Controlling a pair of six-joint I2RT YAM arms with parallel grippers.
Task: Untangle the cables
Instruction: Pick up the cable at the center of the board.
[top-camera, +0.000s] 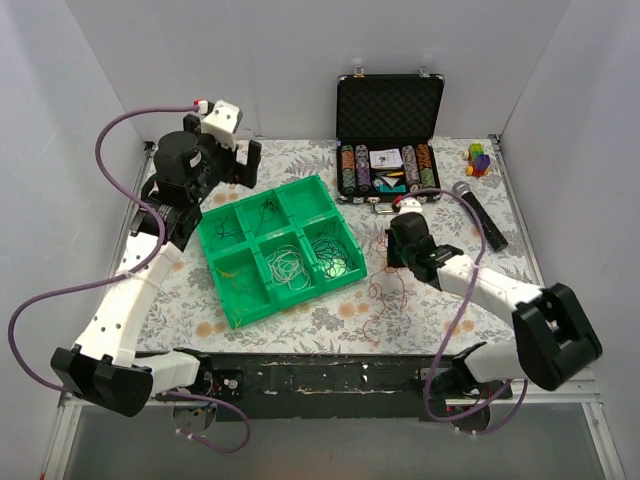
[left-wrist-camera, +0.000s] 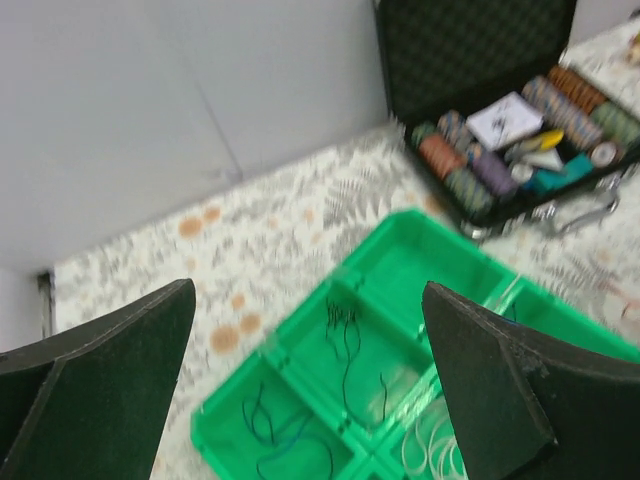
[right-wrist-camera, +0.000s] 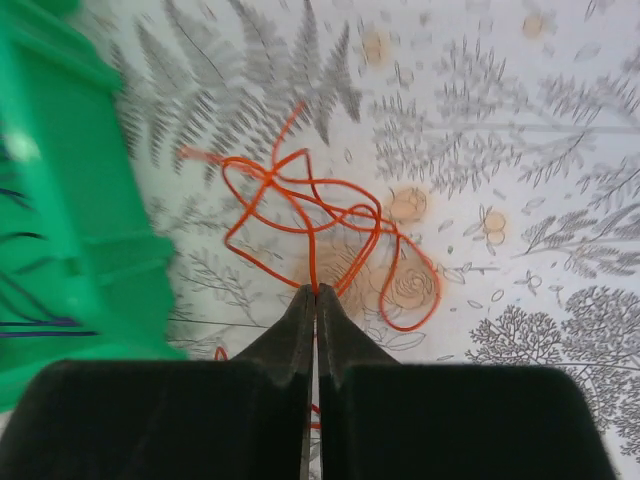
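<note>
1. Top external view: the table (top-camera: 420, 315), covered in a floral cloth, carries a green six-compartment tray (top-camera: 300, 296) left of centre and an open poker chip case (top-camera: 390, 110) at the far edge. Judged step: sorting is well advanced, since several compartments already hold separated cables. The orange cable tangle (right-wrist-camera: 311, 250), on the cloth just right of the tray, is the item in hand.
2. Tray contents: white cables (top-camera: 285, 265) and green cables (top-camera: 332, 258) lie in near compartments. Black cables (left-wrist-camera: 345, 335) and blue cables (left-wrist-camera: 268, 432) lie in far ones.
3. The left gripper (left-wrist-camera: 308, 295) hangs above the far left part of the tray. Its jaws are spread wide and hold nothing.
4. The right gripper (right-wrist-camera: 312, 292) sits low over the cloth beside the tray wall. Its jaws are pressed fully together and appear to pinch one orange strand at the fingertips.
5. The orange cable tangle consists of several crossed loops lying flat on the cloth, spreading directly ahead of the right fingertips. One strand runs into the seam between them.
6. Judged next move: raise the pinched strand slowly. The loops cross, so a pull may drag the whole knot along. The free left gripper is available to pin or take a second loop. The wire is very thin, so confirm that the pinch holds before pulling.
</note>
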